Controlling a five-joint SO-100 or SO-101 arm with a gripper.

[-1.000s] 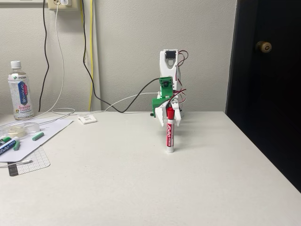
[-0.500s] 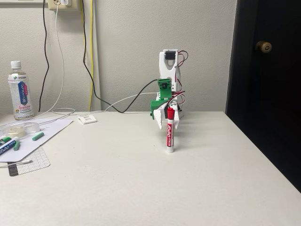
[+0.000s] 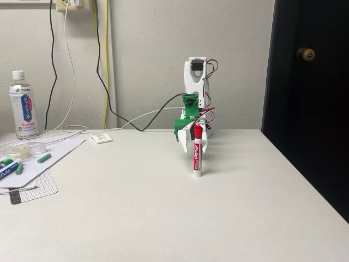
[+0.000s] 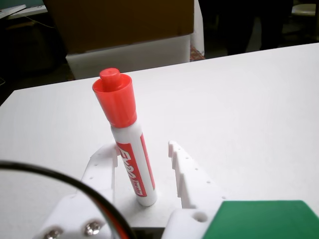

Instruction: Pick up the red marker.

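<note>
The red marker stands upright on the table, red cap on top.

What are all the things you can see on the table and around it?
red marker: one, white barrel, red cap, standing upright mid-table between the gripper's fingers
water bottle: one, clear, blue label, far left by the wall
markers: at least two, green-capped and blue, lying on paper at the left edge
paper sheet: one, white, left side of the table
wall outlet: one, cream, top left with cables hanging
door: one, dark, brass knob, right
cardboard box: one, brown, beyond the table in the wrist view
gripper: one, white fingers open around the marker
arm: one, white and green, at the table's back
</note>
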